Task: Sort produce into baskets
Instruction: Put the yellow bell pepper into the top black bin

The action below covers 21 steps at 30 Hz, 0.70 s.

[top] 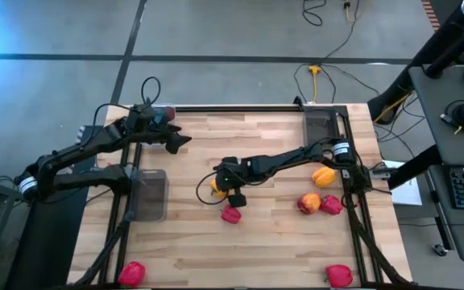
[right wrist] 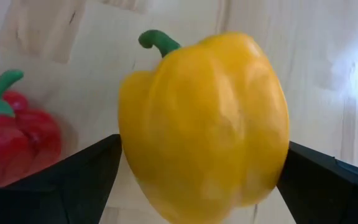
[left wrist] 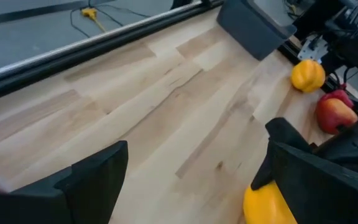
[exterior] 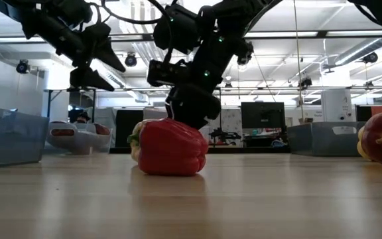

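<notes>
A yellow pepper (right wrist: 204,124) with a green stem sits between the two fingers of my right gripper (top: 230,193) at the table's middle. It also shows in the high view (top: 216,189). A red pepper (top: 231,214) lies on the table just near of it and hides most of the yellow one in the low view (exterior: 171,147). My left gripper (top: 180,141) is open and empty, raised over the far left of the table. A grey basket (top: 151,195) stands at the left edge and another basket (top: 322,125) at the far right. My right gripper has the yellow pepper's two opposite sides (right wrist: 129,155) between its two fingers, one finger (right wrist: 73,180) on each side. The fingers come from above, slanting toward the table's left. The red pepper hides the yellow one's underside, so whether it is lifted clear cannot be told.
A yellow pepper (top: 324,176), an orange-red fruit (top: 309,203) and a red one (top: 331,205) lie near the right edge. Red peppers lie at the near left (top: 132,272) and near right (top: 339,275). Bare wood lies between the two arms (left wrist: 166,112).
</notes>
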Each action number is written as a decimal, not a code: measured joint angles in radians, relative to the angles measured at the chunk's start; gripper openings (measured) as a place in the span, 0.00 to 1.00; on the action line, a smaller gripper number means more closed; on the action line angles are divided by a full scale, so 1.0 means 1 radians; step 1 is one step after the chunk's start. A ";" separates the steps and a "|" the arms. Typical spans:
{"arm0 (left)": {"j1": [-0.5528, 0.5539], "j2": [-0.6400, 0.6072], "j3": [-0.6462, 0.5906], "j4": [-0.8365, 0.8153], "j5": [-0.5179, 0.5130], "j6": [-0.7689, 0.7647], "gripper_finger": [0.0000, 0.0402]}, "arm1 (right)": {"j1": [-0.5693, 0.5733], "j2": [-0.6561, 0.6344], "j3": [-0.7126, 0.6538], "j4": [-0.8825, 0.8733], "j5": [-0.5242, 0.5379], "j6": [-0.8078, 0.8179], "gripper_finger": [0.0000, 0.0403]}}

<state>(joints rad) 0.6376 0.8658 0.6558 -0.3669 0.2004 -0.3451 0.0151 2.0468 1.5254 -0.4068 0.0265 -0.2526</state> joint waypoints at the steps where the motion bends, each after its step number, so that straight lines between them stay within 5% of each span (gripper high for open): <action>1: 0.000 0.000 0.003 0.000 0.001 0.000 0.91 | 0.000 0.000 0.003 0.000 0.000 -0.016 0.94; 8: 0.000 0.000 0.005 -0.001 0.067 -0.002 0.91 | -0.001 0.010 0.006 0.013 -0.005 -0.203 0.94; 21: -0.026 -0.071 0.090 0.000 0.080 0.157 0.91 | 0.000 0.034 0.020 0.064 0.000 -0.113 0.88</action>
<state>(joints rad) 0.6113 0.7944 0.7462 -0.3668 0.2809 -0.1882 0.0151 2.0806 1.5455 -0.3432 0.0269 -0.3660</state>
